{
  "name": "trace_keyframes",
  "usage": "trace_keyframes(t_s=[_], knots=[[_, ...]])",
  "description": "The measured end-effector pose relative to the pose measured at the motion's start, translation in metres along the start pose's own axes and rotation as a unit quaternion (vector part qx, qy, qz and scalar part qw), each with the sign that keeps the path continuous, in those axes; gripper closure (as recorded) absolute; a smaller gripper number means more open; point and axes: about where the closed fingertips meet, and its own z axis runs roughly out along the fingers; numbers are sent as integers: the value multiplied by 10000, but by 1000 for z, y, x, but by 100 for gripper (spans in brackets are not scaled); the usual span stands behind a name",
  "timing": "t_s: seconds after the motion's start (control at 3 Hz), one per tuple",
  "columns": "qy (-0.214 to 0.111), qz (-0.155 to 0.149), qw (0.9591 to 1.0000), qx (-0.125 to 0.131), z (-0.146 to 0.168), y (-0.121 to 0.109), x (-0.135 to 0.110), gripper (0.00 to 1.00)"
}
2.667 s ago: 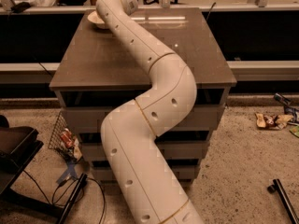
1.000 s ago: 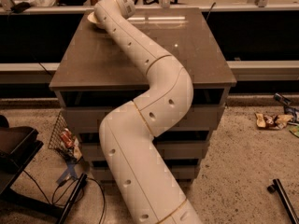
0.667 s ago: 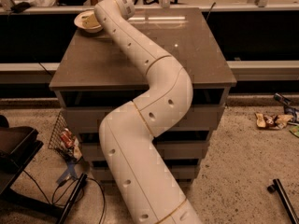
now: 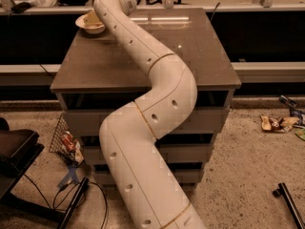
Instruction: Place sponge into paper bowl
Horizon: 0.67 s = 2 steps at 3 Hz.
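The paper bowl (image 4: 85, 27) stands at the far left corner of the brown table (image 4: 143, 66). The sponge (image 4: 93, 18) lies low inside it. My white arm (image 4: 157, 94) reaches across the table, and its last link (image 4: 114, 4) ends just right of the bowl. The gripper is at that far end, behind the wrist, close beside or above the bowl's right rim.
A dark counter with a rail runs behind the table. On the floor lie a wire basket with wrappers (image 4: 64, 140) and black cables (image 4: 71, 199) at the left, litter (image 4: 276, 123) at the right, and a black bar (image 4: 288, 204) at the bottom right.
The arm's far end has shifted slightly left, and the bowl has moved left. The bowl, mostly covered before, now shows with the sponge in it.
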Motion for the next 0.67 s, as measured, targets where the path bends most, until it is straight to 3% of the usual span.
trace_keyframes(t_s=[0.33,0.67], knots=[[-75,-207,9997,104,-23,-3,-33,0],[-214,-222,9993,201,-48,-19,-61,0]])
